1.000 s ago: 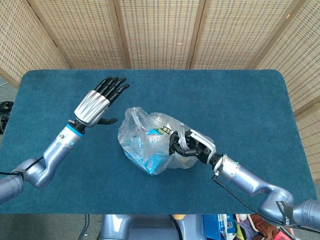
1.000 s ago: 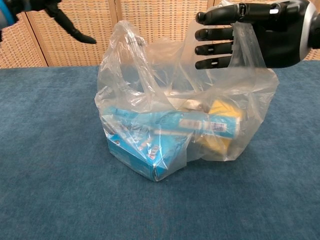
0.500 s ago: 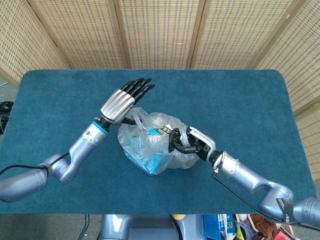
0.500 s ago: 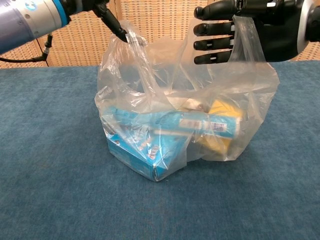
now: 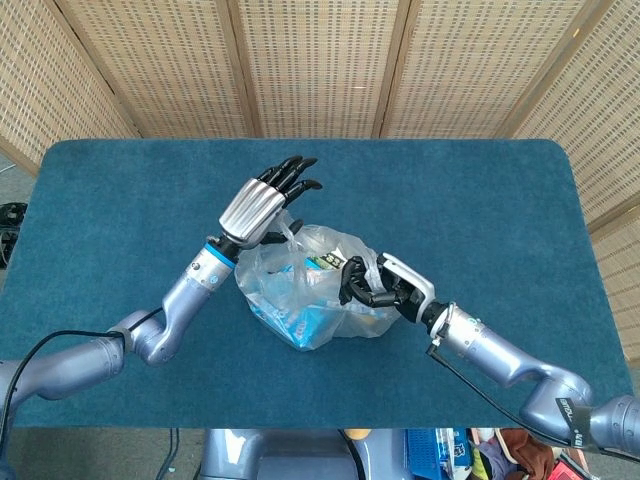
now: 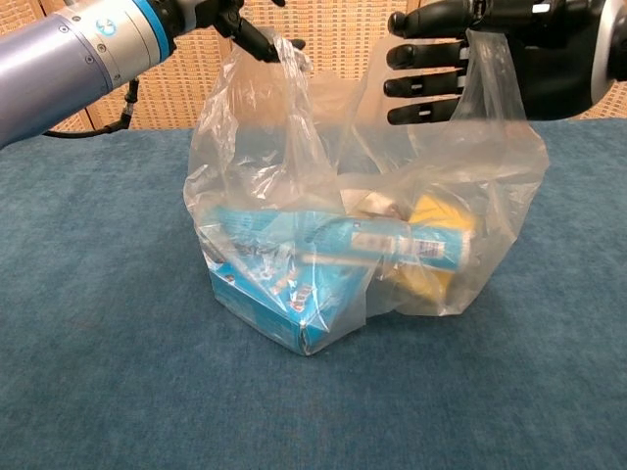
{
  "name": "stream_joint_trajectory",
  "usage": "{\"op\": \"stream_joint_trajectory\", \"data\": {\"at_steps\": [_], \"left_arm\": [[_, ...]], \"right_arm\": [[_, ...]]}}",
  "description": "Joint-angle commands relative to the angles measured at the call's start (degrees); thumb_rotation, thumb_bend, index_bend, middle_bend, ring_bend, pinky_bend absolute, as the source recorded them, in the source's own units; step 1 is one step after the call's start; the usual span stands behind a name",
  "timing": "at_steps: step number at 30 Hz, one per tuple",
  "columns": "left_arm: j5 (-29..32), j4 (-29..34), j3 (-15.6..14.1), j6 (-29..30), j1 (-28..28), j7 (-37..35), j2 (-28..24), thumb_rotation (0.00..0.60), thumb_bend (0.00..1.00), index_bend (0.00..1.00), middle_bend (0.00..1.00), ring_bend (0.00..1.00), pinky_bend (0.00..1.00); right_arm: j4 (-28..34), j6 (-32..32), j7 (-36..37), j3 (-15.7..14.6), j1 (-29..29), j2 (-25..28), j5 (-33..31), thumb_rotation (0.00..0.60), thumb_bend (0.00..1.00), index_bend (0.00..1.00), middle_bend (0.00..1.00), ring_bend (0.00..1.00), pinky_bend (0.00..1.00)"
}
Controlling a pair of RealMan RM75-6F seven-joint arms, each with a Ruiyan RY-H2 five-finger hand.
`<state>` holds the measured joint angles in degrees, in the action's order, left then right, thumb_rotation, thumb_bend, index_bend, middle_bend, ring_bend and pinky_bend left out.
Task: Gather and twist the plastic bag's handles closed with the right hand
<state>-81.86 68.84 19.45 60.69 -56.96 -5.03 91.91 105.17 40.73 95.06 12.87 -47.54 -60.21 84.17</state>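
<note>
A: Where is the plastic bag?

B: Near the middle of the blue desk, standing upright, its clear sides slack. Both handles are raised.

A: What is inside it?

B: A light blue box at the bottom, a blue tube lying across it, and something yellow behind the tube on the right side of the chest view.

A: What is the right hand doing?

B: It sits at the bag's right side, up at the top. The right handle is draped over it, running down across the palm, and its dark fingers reach sideways toward the bag's middle. They lie close together, one above the other, strongly curled. I cannot tell whether they actually clamp the plastic or the loop merely hangs on them.

A: And the left hand?

B: It is above the bag's left top corner. In the head view the fingers point away toward the screen, slightly fanned. In the chest view the thumb touches the top of the left handle, which stands pulled up to a peak there. Whether anything pinches that handle from the other side is hidden.

A: Are the two handles together?

B: No, they stand apart, with the bag's open mouth between them.
</note>
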Motion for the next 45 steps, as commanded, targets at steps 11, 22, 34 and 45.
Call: {"op": "stream_joint_trajectory", "data": {"at_steps": [11,22,34,45], "left_arm": [[-7.1,0.9,-1.1,10.2,1.6,-0.9,-4.0,0.600,0.40,0.23,0.08,0.07,0.21],[-8.0,2.0,-1.3,12.1,1.4,-1.1,-5.1,0.600,0.38,0.23,0.07,0.07,0.21],[-8.0,3.9,-1.2,12.1,0.5,0.0,-6.2,0.600,0.38,0.22,0.07,0.07,0.21],[-6.9,6.4,-0.7,11.4,-0.1,2.0,-7.4,0.600,0.38,0.22,0.06,0.07,0.21]], "right_arm": [[0.9,-1.5,-5.1,2.7,-1.1,-1.0,-6.8,0.600,0.63,0.55,0.63,0.42,0.42],[0.8,-3.0,-10.8,5.6,-1.2,-2.7,-15.3,0.600,0.64,0.49,0.57,0.37,0.40],[1.8,-5.2,-18.0,8.9,-2.4,-4.3,-23.1,0.600,0.64,0.44,0.50,0.29,0.34],[2.8,-6.9,-23.0,11.7,-1.9,-5.6,-27.5,0.600,0.66,0.35,0.36,0.19,0.21]]}}
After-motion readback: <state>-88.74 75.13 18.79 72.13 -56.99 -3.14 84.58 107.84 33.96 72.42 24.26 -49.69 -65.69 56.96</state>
